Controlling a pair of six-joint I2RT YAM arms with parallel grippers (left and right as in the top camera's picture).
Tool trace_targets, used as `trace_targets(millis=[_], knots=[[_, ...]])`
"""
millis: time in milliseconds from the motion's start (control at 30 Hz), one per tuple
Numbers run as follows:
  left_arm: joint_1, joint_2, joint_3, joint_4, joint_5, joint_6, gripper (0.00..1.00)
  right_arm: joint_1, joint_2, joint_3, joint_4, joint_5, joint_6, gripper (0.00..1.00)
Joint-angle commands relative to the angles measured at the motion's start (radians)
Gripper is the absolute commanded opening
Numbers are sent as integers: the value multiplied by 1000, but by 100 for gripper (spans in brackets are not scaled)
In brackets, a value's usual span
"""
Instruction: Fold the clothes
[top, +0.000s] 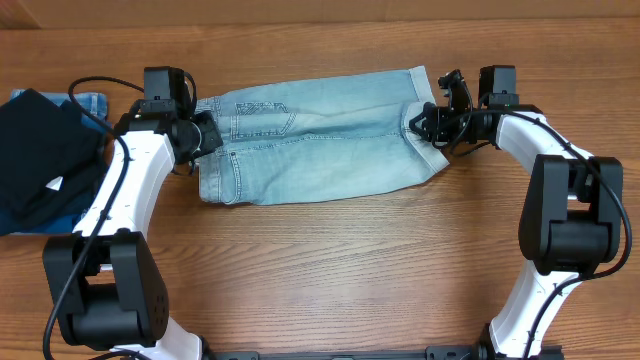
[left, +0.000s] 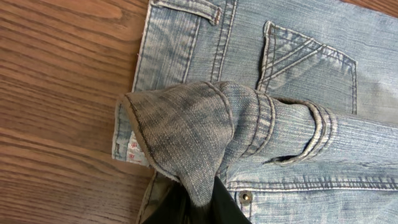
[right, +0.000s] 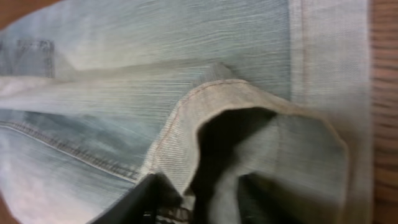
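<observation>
The pale light-blue denim shorts (top: 310, 140) lie across the table's far middle, waistband to the left and cuffed hems to the right, with a back pocket facing up. My left gripper (top: 205, 135) is shut on a bunched fold of the waistband, which shows lifted in the left wrist view (left: 186, 130) between the black fingers (left: 199, 208). My right gripper (top: 422, 122) is opening at the hem of one leg. In the right wrist view the cuff (right: 249, 106) is raised and open, loose between the parted fingers (right: 205, 199).
A black garment with a small white tag (top: 40, 150) lies at the far left over darker blue folded denim (top: 92, 100). Bare wooden table (top: 330, 270) stretches in front of the shorts.
</observation>
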Motion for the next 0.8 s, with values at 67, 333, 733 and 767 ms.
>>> trace_targets(millis=[67, 333, 733, 767], knots=[[-3, 8, 8, -8, 12, -18, 11, 3, 5, 20, 6, -114, 2, 73], [-3, 8, 8, -11, 12, -17, 11, 3, 5, 20, 29, -190, 5, 53], [-3, -14, 32, -36, 11, -6, 4, -1, -138, 60, -103, -74, 83, 4], [-3, -19, 35, -48, 11, -6, 4, -1, -169, 63, -117, -53, 84, 4]])
